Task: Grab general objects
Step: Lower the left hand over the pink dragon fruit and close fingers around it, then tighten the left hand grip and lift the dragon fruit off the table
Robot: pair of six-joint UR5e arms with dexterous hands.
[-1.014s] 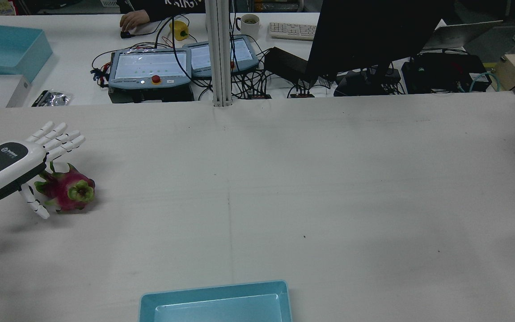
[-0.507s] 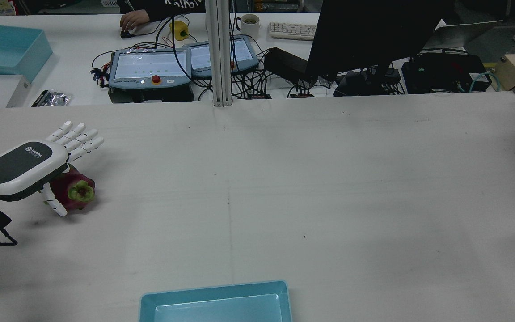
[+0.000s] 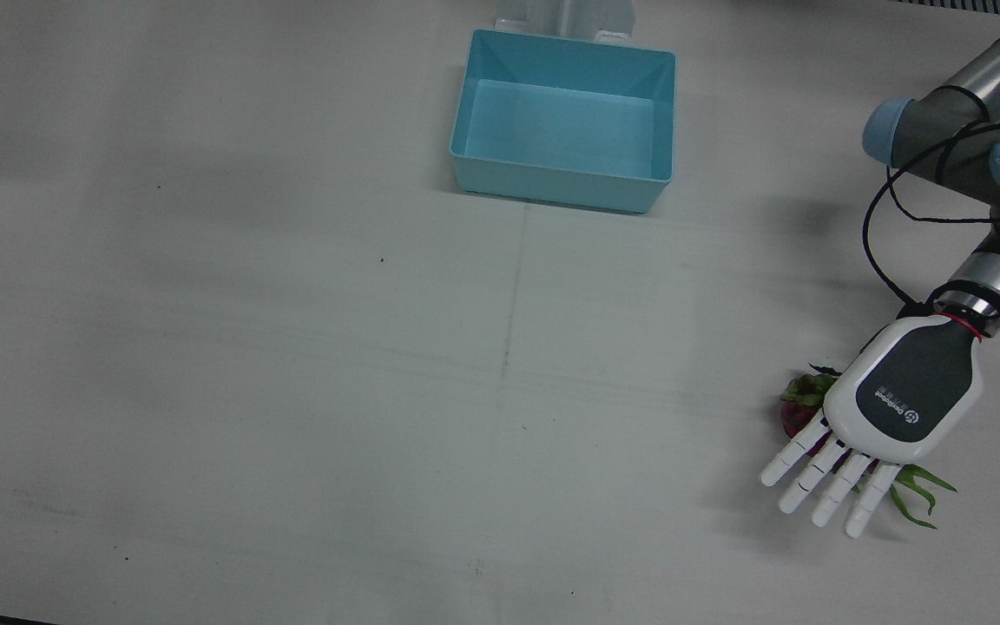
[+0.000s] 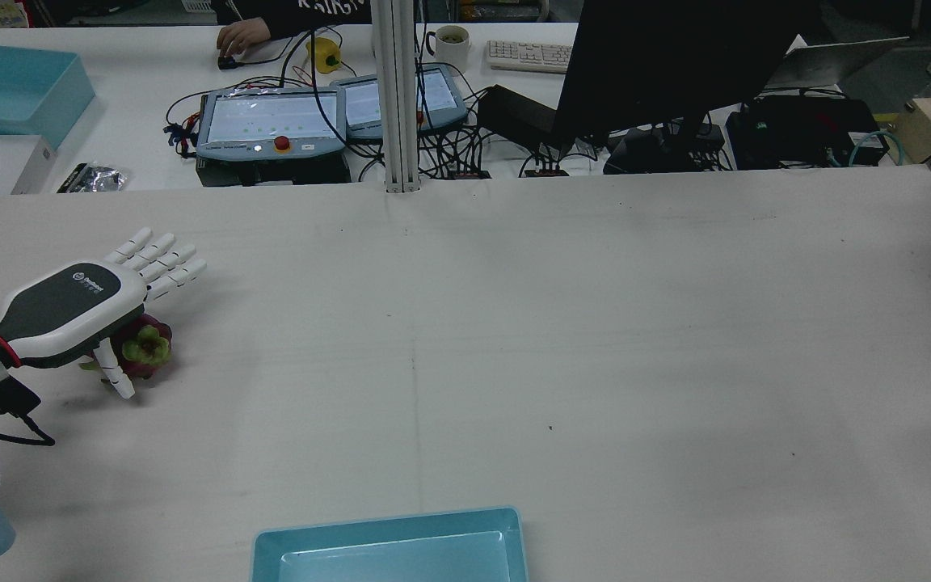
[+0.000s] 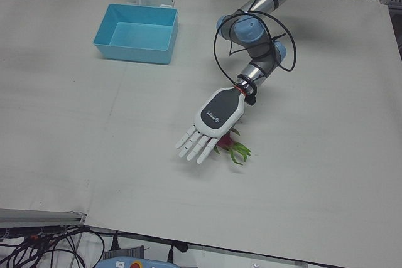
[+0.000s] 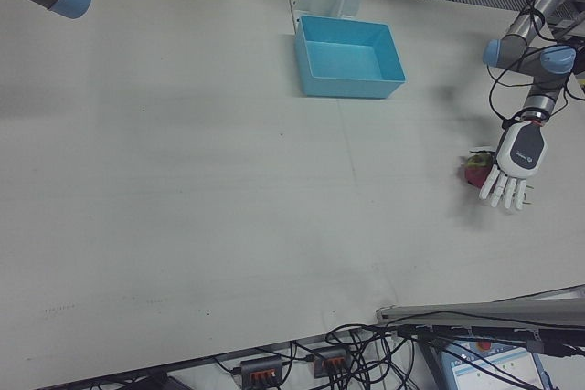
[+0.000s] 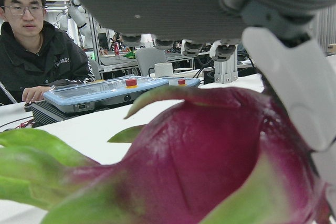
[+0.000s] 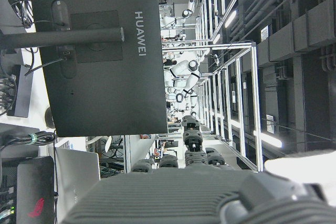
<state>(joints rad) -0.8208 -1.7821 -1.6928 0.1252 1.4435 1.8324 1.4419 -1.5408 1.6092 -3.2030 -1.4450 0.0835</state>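
A magenta dragon fruit [image 3: 799,404] with green leafy scales lies on the white table, at the left in the rear view [image 4: 146,346]. My left hand [image 3: 899,404] hovers palm-down right over it with fingers stretched out and apart, holding nothing; it hides most of the fruit. The thumb [image 4: 116,376] hangs down beside the fruit. The left hand view is filled by the fruit [image 7: 210,161] just under the palm. My right hand [image 8: 178,198] shows only in its own view, raised off the table, fingers apart and empty.
An empty light-blue bin [image 3: 565,187] stands at the table's middle on the robot's side, far from the fruit. A monitor [image 4: 676,65], teach pendants [image 4: 271,125] and cables lie beyond the table's far edge, where a person sits.
My left hand has moved to the right and lower over the dragon fruit, covering more of it. The fruit has stayed in place.
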